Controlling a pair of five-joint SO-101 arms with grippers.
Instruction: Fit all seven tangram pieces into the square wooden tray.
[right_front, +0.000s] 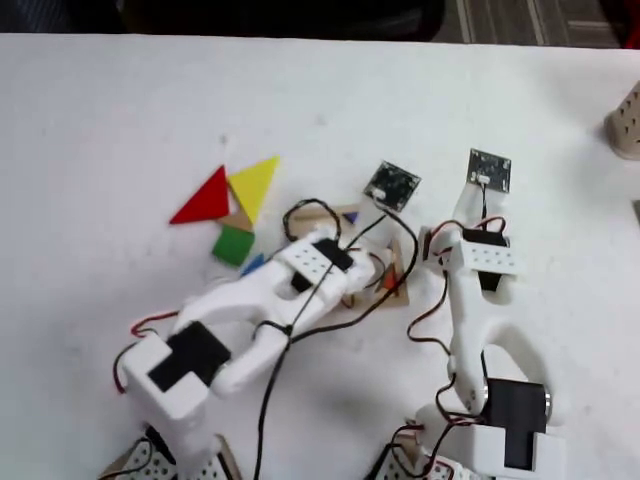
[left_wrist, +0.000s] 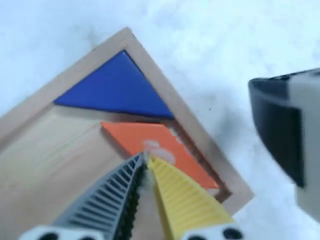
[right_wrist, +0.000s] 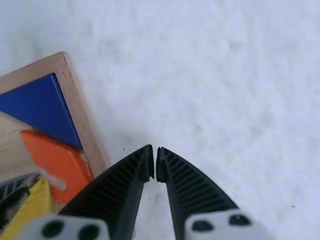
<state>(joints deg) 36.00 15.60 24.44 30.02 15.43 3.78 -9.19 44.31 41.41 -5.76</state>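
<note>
The square wooden tray (left_wrist: 175, 106) sits near the middle of the white tabletop (right_front: 120, 110), and the left arm is stretched out over it. Two pieces lie inside. A large blue triangle (left_wrist: 117, 87) fills the far right corner with its edges against the rim. An orange flat piece (left_wrist: 162, 145) lies just on its near side, along the tray's right wall, touching or almost touching the blue one. The rest of the tray floor that I can see is bare wood.

The left pincer (left_wrist: 144, 161) has one grey and one yellow finger. They are pressed together with nothing between them, and the tips rest on the top face of the orange piece.

The right pincer (right_wrist: 155, 164) is black, and its fingers are drawn together down to a hairline slit, gripping nothing. It hangs over bare tabletop just to the right of the tray, beside the rim.

To the left of the tray, well apart from it, the other pieces sit in a loose cluster:
- a red triangle (right_front: 205, 198)
- a yellow triangle (right_front: 255, 183), corner to corner with the red one
- a small brownish piece (right_front: 238, 220) under those two
- a green square (right_front: 233, 245) nearer to me
- a small blue piece (right_front: 253, 265), partly tucked under the left arm
</note>
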